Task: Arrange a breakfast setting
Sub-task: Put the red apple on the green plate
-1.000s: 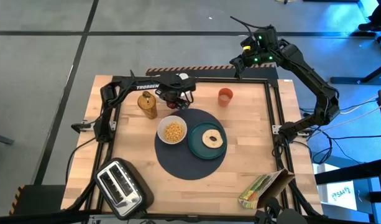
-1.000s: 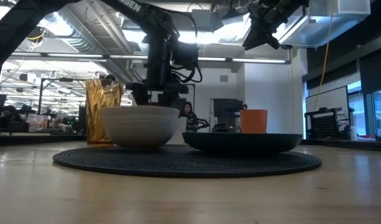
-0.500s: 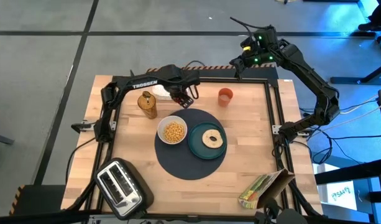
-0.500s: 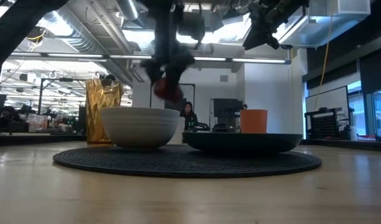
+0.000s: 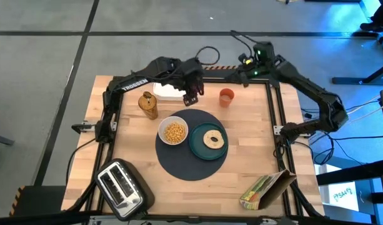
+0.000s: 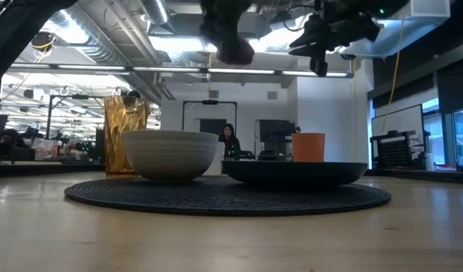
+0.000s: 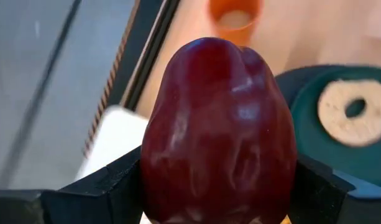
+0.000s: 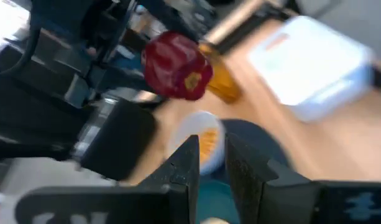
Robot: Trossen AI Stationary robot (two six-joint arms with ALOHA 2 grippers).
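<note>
L gripper (image 5: 192,95) is clamped on the red fruit (image 7: 219,130), lifted well above the table at the far side, just past the far edge of the round dark-grey mat (image 5: 192,147). L wrist view shows it best: dark fingers (image 7: 97,193) press the fruit from both sides, fruit upright between them. Below and beyond it in that view are the small orange cup (image 7: 235,17), the teal plate (image 7: 305,99) w/ the bagel (image 7: 352,112), and a white box (image 7: 112,140). High view barely shows the fruit, only the gripper above the mat's far edge, w/ the white box (image 5: 167,91) just left of it. Low view shows the fruit as a dark reddish blob (image 6: 235,51) high up, above and right of the white bowl (image 6: 171,153).

R gripper (image 5: 247,62) hangs at the far edge of the table, beyond the cup (image 5: 226,97); R wrist view shows its fingers (image 8: 184,168) close together w/ a narrow gap, holding nothing. That view also catches the fruit (image 8: 176,66) in the other gripper, seen from the opposite side, w/ a gold bag (image 8: 221,78) behind.

On the mat: bowl w/ yellow cereal (image 5: 174,132) left, plate right, touching or nearly so. Silver toaster (image 5: 119,185) at near left corner, cereal bag (image 5: 263,187) at near right
</note>
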